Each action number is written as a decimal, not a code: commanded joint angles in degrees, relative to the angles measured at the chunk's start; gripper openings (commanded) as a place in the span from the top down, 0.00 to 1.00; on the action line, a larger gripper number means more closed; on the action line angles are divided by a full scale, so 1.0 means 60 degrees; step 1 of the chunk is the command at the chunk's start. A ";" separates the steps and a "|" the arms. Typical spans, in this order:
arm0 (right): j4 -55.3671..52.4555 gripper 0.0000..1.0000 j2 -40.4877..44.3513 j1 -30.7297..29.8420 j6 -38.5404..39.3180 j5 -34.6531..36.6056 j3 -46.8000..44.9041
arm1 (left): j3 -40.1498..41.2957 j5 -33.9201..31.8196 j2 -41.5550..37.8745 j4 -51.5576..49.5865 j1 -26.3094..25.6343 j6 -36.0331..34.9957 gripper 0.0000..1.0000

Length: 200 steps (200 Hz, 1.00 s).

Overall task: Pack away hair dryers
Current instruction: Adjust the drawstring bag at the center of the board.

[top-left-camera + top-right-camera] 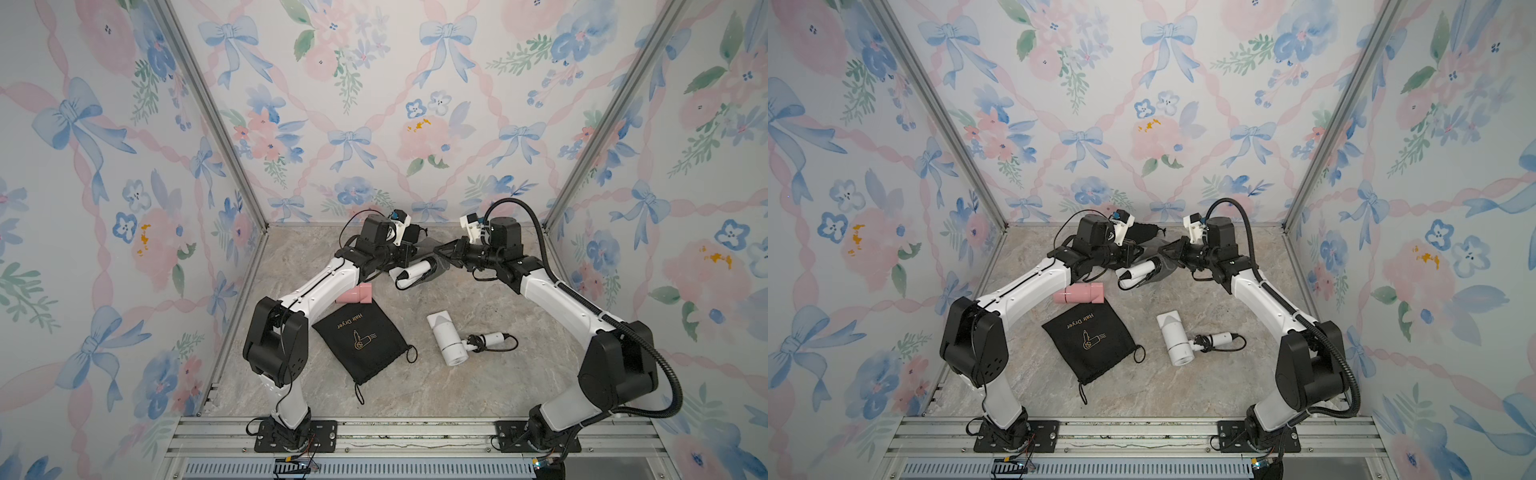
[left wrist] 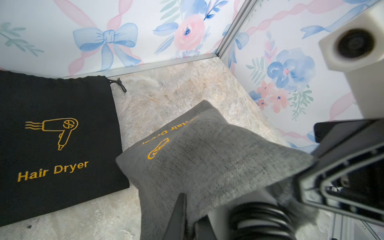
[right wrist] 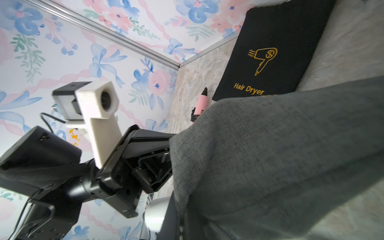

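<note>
Left hand [image 1: 417, 254] beside white dryer [image 1: 417, 269]

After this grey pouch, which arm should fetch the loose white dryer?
Right. The loose white dryer lies on the right arm's side; the black pouch lies between it and the left arm. Left gripper and right gripper both pinch the grey pouch.

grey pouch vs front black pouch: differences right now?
The grey woven fabric pouch is pinched by the left gripper and right gripper; the black fabric drawstring pouch near the front lies flat, untouched. The grey one bulges around a white plastic hair dryer poking out; the black one looks empty. Both bear gold hair-dryer print.
</note>
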<state>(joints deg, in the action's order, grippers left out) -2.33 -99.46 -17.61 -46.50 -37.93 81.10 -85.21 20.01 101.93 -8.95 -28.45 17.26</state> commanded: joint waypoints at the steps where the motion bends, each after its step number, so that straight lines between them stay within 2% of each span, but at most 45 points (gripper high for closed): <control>1: -0.0013 1.00 0.0324 0.0355 -0.0078 0.0711 -0.0145 | -0.0490 -0.0026 -0.0246 -0.0237 0.0228 0.0280 0.91; 34: -0.1559 1.00 0.0224 0.0291 0.0951 0.1639 0.0069 | -0.0862 0.0381 -0.0479 -0.0237 0.0142 0.0475 0.90; 59: -0.2371 1.00 0.0102 0.0224 0.1454 0.1873 0.0391 | -0.0877 0.0410 -0.0425 -0.0223 0.0054 0.0501 0.90; 86: -0.2276 1.00 0.0421 0.0127 0.1288 0.1478 0.0387 | -0.0715 0.0267 0.0068 -0.0224 0.0064 0.0450 0.90; 108: -0.1270 1.00 0.0675 0.0209 0.0382 0.0720 0.0083 | -0.0633 0.0193 0.0602 -0.0230 0.0068 0.0420 0.91; 148: -0.0286 1.00 0.0510 0.0400 -0.0479 0.0297 -0.0014 | -0.0690 0.0053 0.1193 -0.0237 0.0066 0.0244 0.90; 173: -0.0744 1.00 0.0376 0.0414 -0.0048 0.0691 0.0062 | -0.0750 0.0176 0.1180 -0.0237 0.0059 0.0284 0.90; 200: -0.1836 1.00 0.0211 0.0445 0.0975 0.1519 0.0121 | -0.0964 0.0435 0.0827 -0.0237 0.0054 0.0303 0.89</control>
<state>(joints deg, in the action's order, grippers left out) -10.13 -97.21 -16.29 -45.58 -33.06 80.84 -89.08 24.38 108.49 -9.32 -29.26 18.72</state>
